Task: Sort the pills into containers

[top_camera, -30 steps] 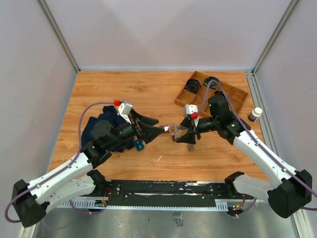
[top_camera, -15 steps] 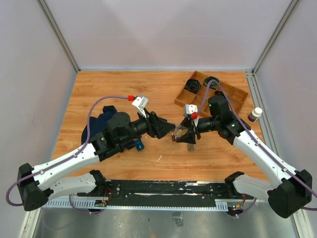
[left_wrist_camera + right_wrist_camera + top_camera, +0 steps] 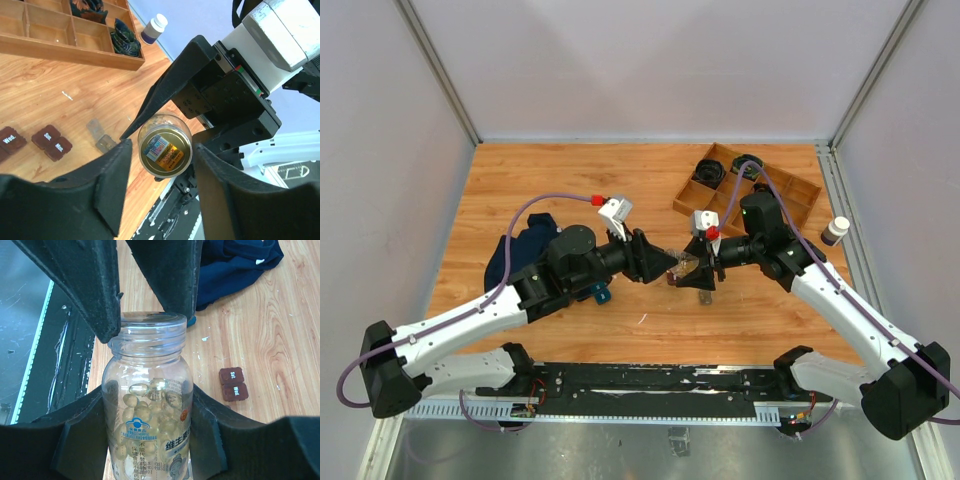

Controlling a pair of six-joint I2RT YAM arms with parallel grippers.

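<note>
The pills (image 3: 131, 401), pale yellow softgels, are seen inside a clear bottle (image 3: 150, 355) that carries a printed label. The bottle is pinched by its body between the fingers of the right gripper (image 3: 147, 395) and is held off the table (image 3: 620, 180). In the top view it sits a little to 3 o'clock of the table's middle, with its mouth turned to 9 o'clock. The threaded top of the bottle is flanked by the left gripper (image 3: 162, 147), which is brought in from 9 o'clock. Its dark fingers (image 3: 170, 275) are set close against either side of the rim, one at each edge. Whether they already press on the rim cannot be told. The containers (image 3: 233, 384), four small dark-brown square boxes with pale day marks on top, are laid in two touching pairs on the wood. One pair is found at 3 o'clock of the bottle in the right wrist view and both at 9 o'clock of it in the left wrist view, with a small grey piece (image 3: 100, 137) lying between them and the bottle there. In the top view, a dark blue cloth (image 3: 520, 245) is bunched at 9 o'clock of the bottle, partly covered by the left arm. A wooden divided tray (image 3: 800, 195) holding dark, patterned bunches of cloth is placed at 1 o'clock. A white-capped vial (image 3: 836, 231) is stood at 3 o'clock, by the table's edge.
</note>
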